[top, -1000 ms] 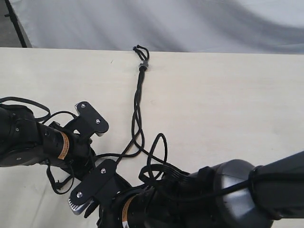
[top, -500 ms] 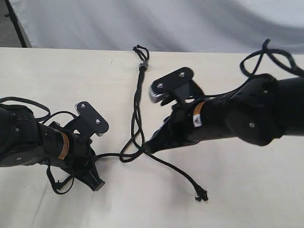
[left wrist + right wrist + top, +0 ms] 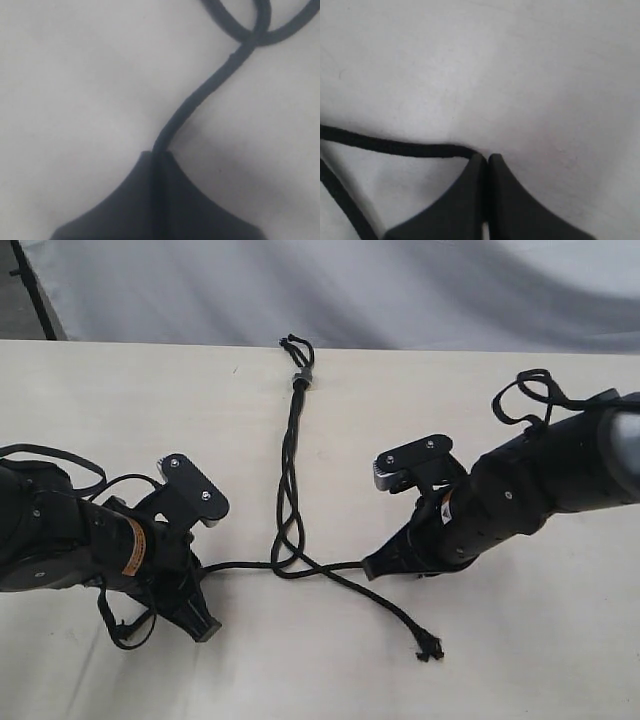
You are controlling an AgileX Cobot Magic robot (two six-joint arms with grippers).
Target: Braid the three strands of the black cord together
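Saw the free strand (image 3: 385,610) ending nearest in a knotted tip (image 3: 430,647) on the table (image 3: 120,400). Found left gripper (image 3: 156,155) clamped shut on a second strand (image 3: 200,94), right gripper (image 3: 486,157) on the third strand (image 3: 395,146), stretched to opposite sides. Traced the black cord (image 3: 291,445), seemingly twisted, to its grey band (image 3: 303,375) farthest off.

I take the grey band (image 3: 303,374) as my mark. The black cord (image 3: 290,465) runs away from it across the table (image 3: 120,410), loosely twisted. Far from the band it splits. The left strand (image 3: 235,566) enters the left gripper (image 3: 196,572). The right strand (image 3: 340,566) enters the right gripper (image 3: 372,567). The third strand (image 3: 385,608) lies loose, with its knotted tip farthest from the band.
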